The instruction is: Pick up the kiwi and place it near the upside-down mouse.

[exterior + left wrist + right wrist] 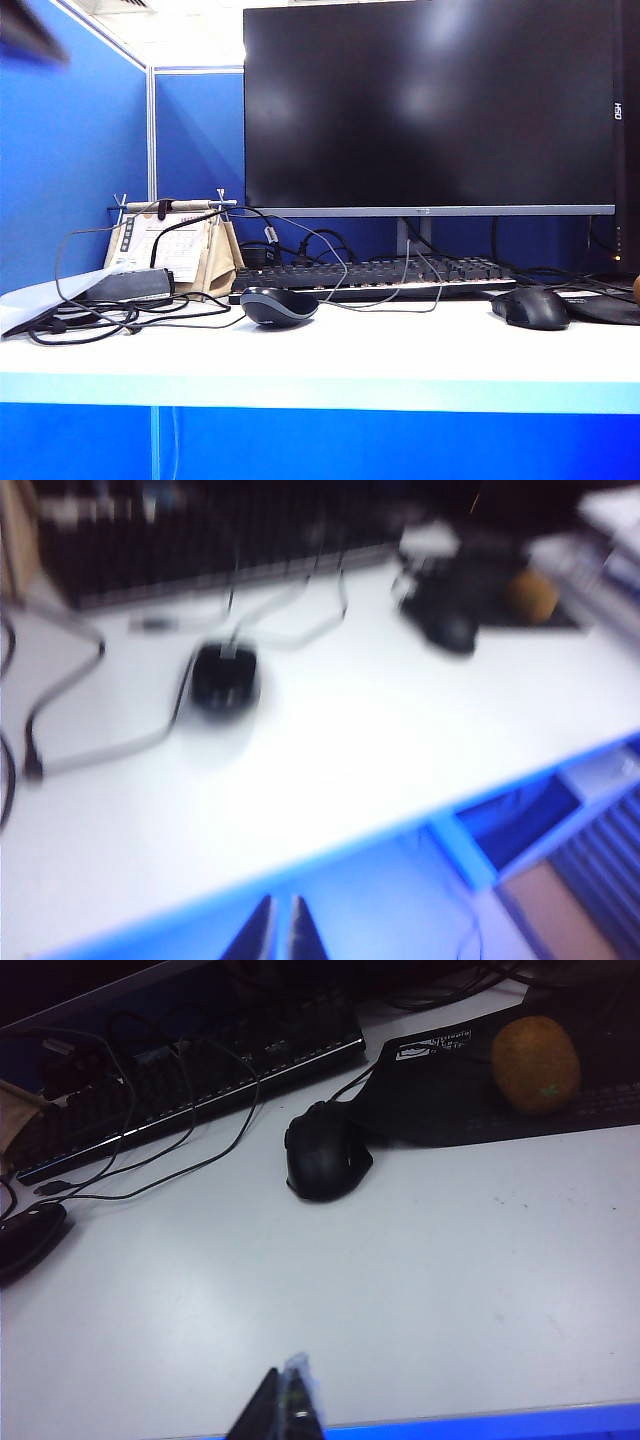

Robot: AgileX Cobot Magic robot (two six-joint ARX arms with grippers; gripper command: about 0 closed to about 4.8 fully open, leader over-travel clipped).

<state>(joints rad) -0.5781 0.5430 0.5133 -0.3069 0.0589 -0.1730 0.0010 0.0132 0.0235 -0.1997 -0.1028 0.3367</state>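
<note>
Kiwi (536,1064), brown-tan with a small green spot, lies on a black mouse pad (470,1095) at the far right of a white surface (400,350), well apart from the upside-down mouse (279,305), a black corded mouse with a light grey band that sits left of centre in front of a black keyboard (370,277). Between them, beside the pad's near corner, rests an all-black matte mouse (327,1152). A large dark monitor (430,105) stands behind the keyboard, and loose black cables (110,318) trail across the left of the surface, near a desk calendar (165,245). The left pincer (281,930) hovers above the near edge of the surface (this wrist view is blurred), its tips drawn almost together with only a thin gap, holding nothing. The right pincer (282,1405) hangs over the near edge too, its fingers pressed together and empty, with the kiwi far off toward the back corner.
</note>
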